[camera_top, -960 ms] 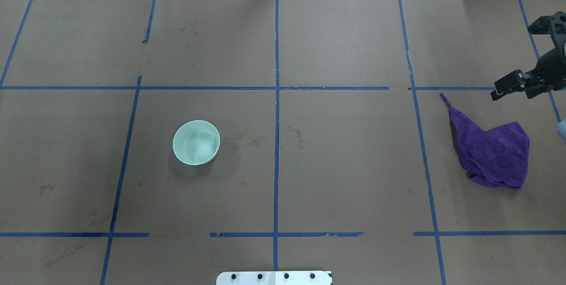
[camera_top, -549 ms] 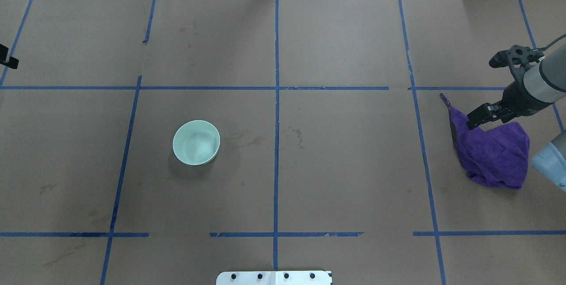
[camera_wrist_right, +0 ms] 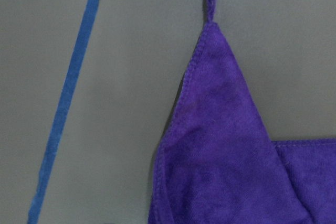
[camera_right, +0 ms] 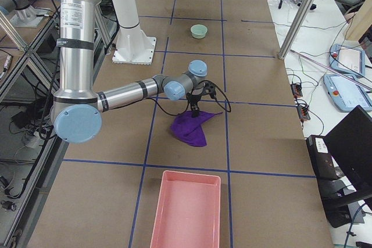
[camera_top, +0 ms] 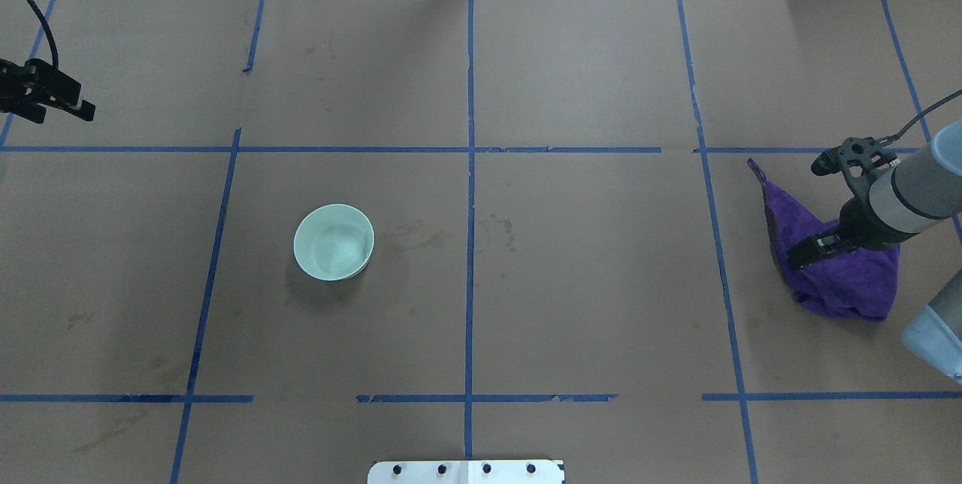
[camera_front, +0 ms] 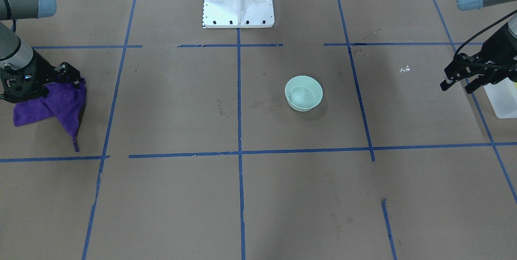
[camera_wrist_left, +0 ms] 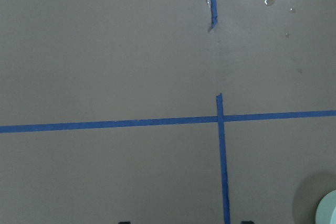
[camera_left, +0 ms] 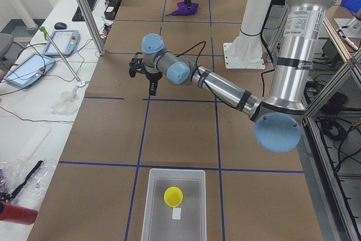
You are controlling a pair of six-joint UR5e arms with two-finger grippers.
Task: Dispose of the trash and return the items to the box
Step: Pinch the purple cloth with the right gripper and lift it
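Overhead exterior shows the mint-green bowl (camera_top: 333, 242) upright on the worktop (camera_top: 586, 281), untouched. Left gripper (camera_top: 56, 110) hangs well off toward the bowl's left-arm side, jaws spread and empty; the frosted box (camera_left: 148, 207) holding the yellow cup (camera_left: 173, 196) lies farther that way. Right gripper (camera_top: 812, 213), far on the bowl's other side, is low over the purple cloth (camera_top: 849, 281), jaws apart. Left arm is nearer the bowl.

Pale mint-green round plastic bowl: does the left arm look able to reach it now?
Probably yes. The left tool hangs open and empty, and only bare brown paper lies between it and the mint-green bowl.
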